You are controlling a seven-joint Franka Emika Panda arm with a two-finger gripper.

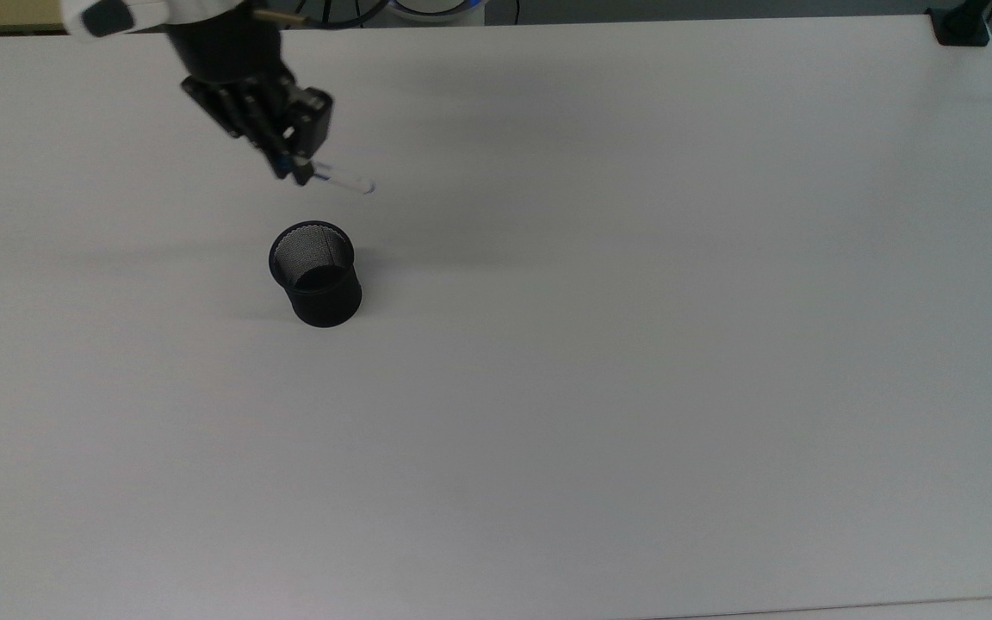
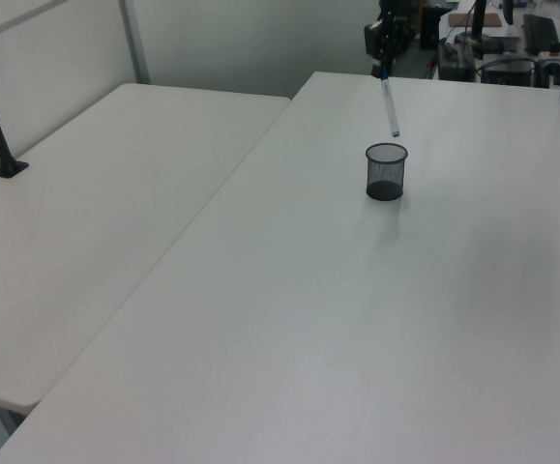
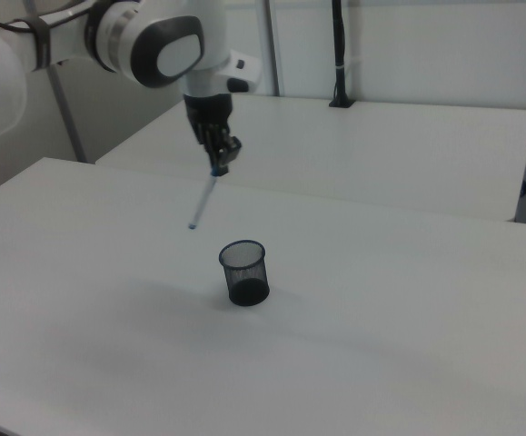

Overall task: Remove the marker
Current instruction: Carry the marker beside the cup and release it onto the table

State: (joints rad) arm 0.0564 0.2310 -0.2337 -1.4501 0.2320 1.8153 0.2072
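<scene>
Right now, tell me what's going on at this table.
The robot arm's hand is shut on the marker by its top end, holding it in the air, clear above the black mesh cup. The marker hangs tilted, its lower tip free of the rim. The cup stands upright on the white table and looks empty in the top view.

The top view looks steeply down on the broad white tabletop (image 1: 634,344) from above its near edge, the arm's base at the far edge; the left view stands farther back, looking along the table's length from one end; the right view faces it lower and closer; all three share the small black mesh cup (image 1: 317,274) (image 2: 386,171) (image 3: 243,272).
</scene>
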